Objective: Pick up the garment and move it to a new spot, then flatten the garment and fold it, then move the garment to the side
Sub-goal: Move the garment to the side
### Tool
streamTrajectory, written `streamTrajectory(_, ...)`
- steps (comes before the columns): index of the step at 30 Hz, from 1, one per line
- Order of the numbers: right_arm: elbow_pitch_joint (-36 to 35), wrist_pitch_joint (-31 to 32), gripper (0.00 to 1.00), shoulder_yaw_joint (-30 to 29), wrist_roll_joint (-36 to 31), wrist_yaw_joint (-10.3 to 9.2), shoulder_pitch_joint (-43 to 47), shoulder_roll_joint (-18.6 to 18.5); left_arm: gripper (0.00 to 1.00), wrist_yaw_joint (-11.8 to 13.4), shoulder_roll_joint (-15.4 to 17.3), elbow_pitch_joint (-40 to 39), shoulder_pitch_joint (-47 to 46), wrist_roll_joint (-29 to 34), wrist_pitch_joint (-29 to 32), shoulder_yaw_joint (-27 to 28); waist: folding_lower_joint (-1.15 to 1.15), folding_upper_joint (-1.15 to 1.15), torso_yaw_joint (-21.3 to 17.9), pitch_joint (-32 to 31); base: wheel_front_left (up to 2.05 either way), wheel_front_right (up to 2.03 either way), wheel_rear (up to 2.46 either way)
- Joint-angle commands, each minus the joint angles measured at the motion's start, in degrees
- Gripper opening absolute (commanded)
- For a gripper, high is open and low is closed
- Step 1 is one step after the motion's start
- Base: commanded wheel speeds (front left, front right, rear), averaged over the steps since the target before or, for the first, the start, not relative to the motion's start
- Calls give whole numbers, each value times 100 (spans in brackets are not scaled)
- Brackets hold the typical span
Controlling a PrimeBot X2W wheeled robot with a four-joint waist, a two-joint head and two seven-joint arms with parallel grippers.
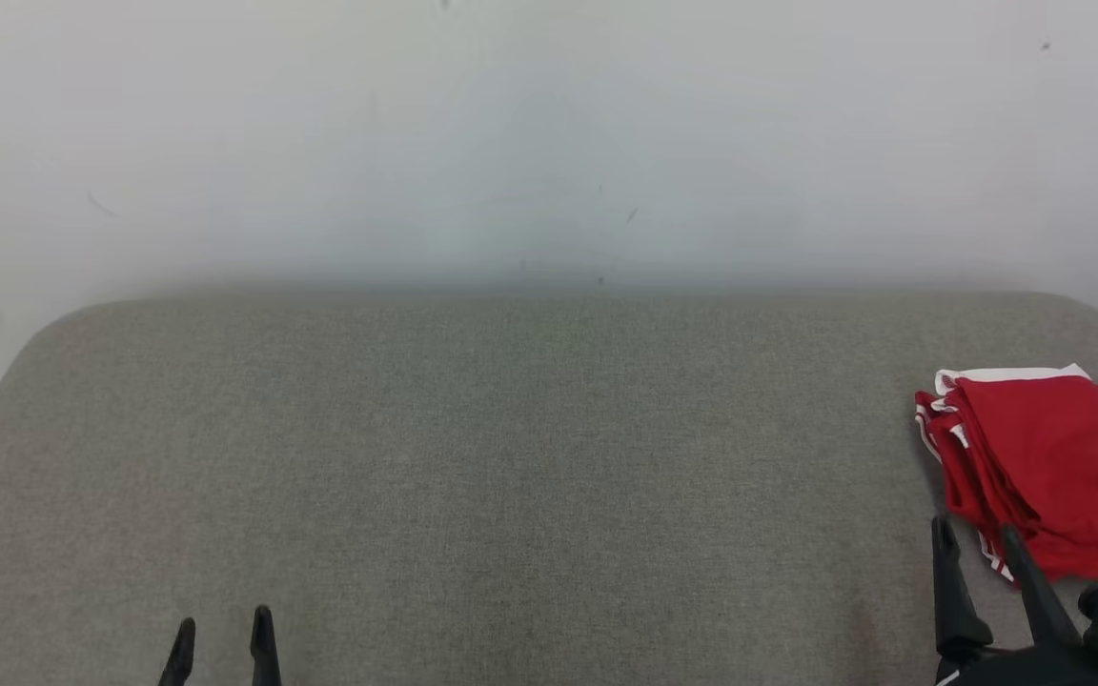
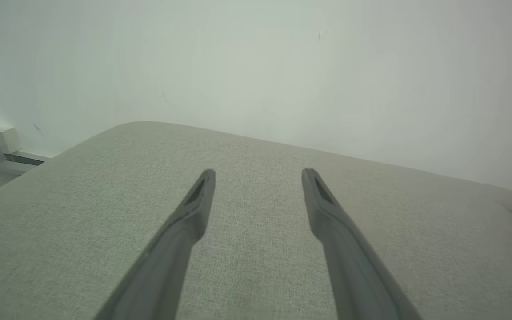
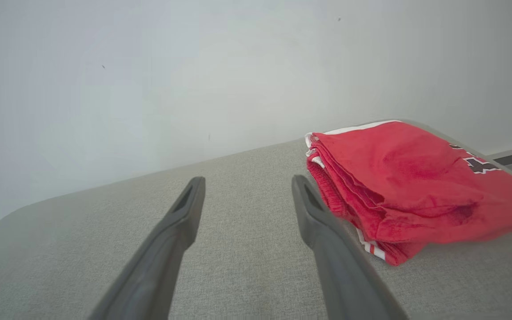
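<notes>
Red garment (image 1: 1045,467) is seen at the far right of the grey padded surface (image 1: 511,457), close to its right edge. It is stacked in several layers, with white trim and a dark-and-white marking showing at the edges. It is not spread out. The layers are aligned fairly neatly, and the top one is a bit rumpled toward the near side. It is gripped by nothing.

Right pincer (image 1: 976,530) is found just beside the garment's near-left corner, fingers parted wide, nothing held between them. In the right wrist view one finger overlaps the edge of the stack. It is not touching, merely in front. Left pincer (image 1: 224,619) is placed low at the near left, well apart from the garment, likewise spread and empty.

Progress, as judged: the garment is layered and set off to one side with both pincers released, so the fold and the move to the side are read as done. Caveat — the same layout would also fit a pile not yet picked up, and that cannot be ruled out from these views. If it is done, only arm retraction is left. If not, pickup, flattening, folding and the side move are all left.
</notes>
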Motion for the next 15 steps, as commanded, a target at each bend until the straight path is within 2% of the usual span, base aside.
streamTrajectory(1,54,-127,100,71,-48,-11,115,37,100,7,-27,63,72,45,-19,23,2,1,-27,-106,0,0,0)
streamTrajectory(7,249,-539,100,424,-284,-11,246,54,100,-27,-50,394,141,-21,-19,53,2,1,-130,-156,0,0,0)
streamTrajectory(15,403,-647,100,519,-413,-11,236,102,100,-36,-56,603,88,71,-19,55,2,1,-235,-173,0,0,0)
